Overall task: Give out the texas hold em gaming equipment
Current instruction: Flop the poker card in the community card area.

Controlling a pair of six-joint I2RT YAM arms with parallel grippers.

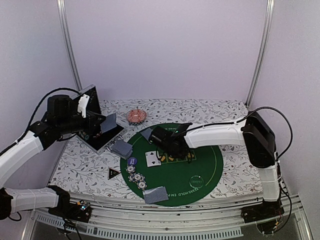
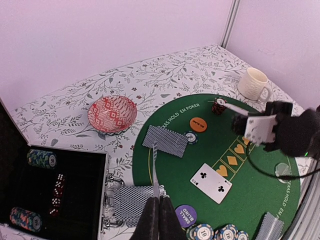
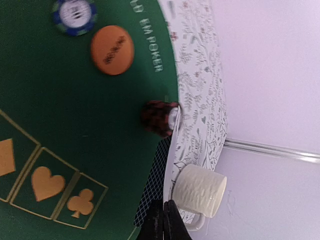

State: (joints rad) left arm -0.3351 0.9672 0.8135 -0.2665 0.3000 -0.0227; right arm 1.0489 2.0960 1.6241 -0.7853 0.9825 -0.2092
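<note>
My left gripper (image 2: 160, 199) is shut on one grey-blue-backed playing card (image 2: 155, 167), held edge-on above the deck (image 2: 129, 202) beside the green mat (image 2: 250, 190). My right gripper (image 3: 164, 202) is shut on another card (image 3: 156, 180), also edge-on, at the mat's far edge near a dark red chip stack (image 3: 159, 118). A face-down card (image 2: 165, 140), an orange button (image 2: 198, 124), a blue-white chip (image 2: 190, 137) and a face-up two of clubs (image 2: 212, 183) lie on the mat. A purple small-blind disc (image 2: 185, 215) and striped chips (image 2: 202, 232) sit near the front.
An open black case (image 2: 75, 200) holding chips and dice lies left of the mat. The pink patterned dish (image 2: 112, 113) stands behind it. A cream mug (image 3: 200, 190) stands just off the mat near my right gripper. More face-down cards (image 1: 156, 194) rest at the mat's front edge.
</note>
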